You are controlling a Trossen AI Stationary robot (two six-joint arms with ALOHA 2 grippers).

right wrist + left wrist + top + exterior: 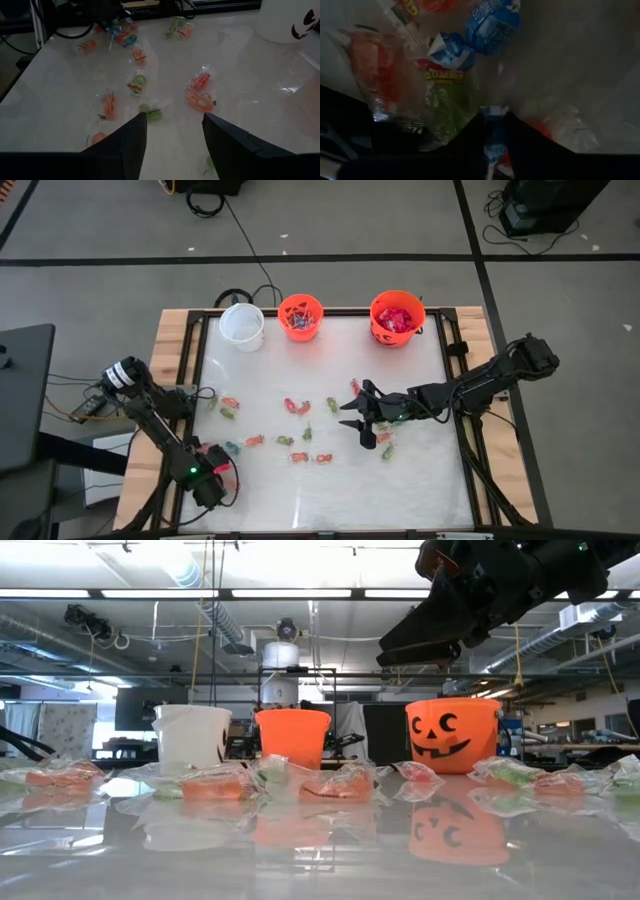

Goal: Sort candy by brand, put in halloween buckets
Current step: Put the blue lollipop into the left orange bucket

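Pick step underway on the left side: the left gripper (212, 472) sits low at the table's (400, 490) front-left corner, and its wrist view shows the fingers (470, 142) pinched on a blue-wrapped lollipop (494, 142), though how firm the hold is can't be judged from that dim close-up. A second blue lollipop (487, 27) and clear gummy packets (442, 82) lie just beyond it. The right gripper (366, 418) hovers over the table's middle-right, fingers spread wide and empty, candy (200, 90) scattered on the surface ahead of it. Three buckets line the back edge: white bucket (242, 324) looks empty, small orange bucket (300, 316) holds mixed blue and pink pieces, larger orange bucket (397, 317) holds red packets. Roughly a dozen pieces remain loose across the table's centre, so sorting is partway. Next move, likely: lift the lollipop clear of the neighbouring wrappers and carry it to the back edge, probably the small orange bucket, a long reach from that corner. Only the left wrist view shows the grip; the high view alone shows bucket contents; the low view shows the jack-o'-lantern face and the right arm raised above the table.
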